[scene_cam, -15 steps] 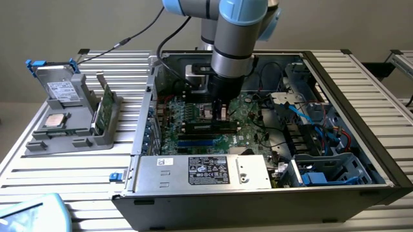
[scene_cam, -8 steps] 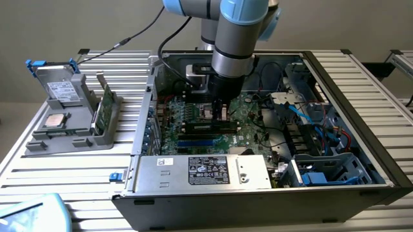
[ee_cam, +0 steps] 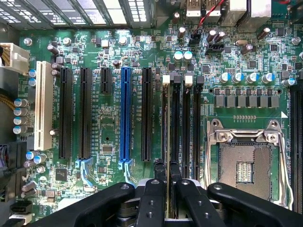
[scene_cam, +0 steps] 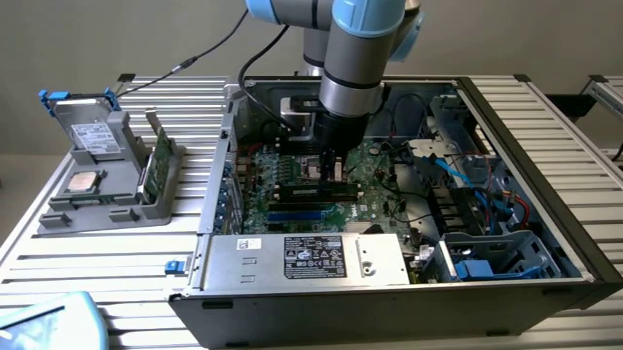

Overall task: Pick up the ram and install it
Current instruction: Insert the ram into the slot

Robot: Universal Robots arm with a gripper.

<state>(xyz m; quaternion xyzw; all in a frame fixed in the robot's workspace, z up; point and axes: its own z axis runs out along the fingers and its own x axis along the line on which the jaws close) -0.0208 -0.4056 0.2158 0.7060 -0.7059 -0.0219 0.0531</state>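
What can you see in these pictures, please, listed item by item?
table: one, silver slats, under everything.
computer case: one, black, open, on the table.
circuit board: one, green, inside the case.
processor socket: one, silver frame, empty, beside the memory slots.
power supply: one, silver, inside the case.
tray: one, grey, on the table beside the case.
hard drive: one, silver, in the tray.
processor chip: one, silver, flat in the tray.
card: one, green, upright in the tray.
ram stick: one, green, edge-on between the gripper's fingers, in line with the memory slots.
arm: one, grey and blue, reaching into the case.
gripper: one, black, shut on the ram stick.
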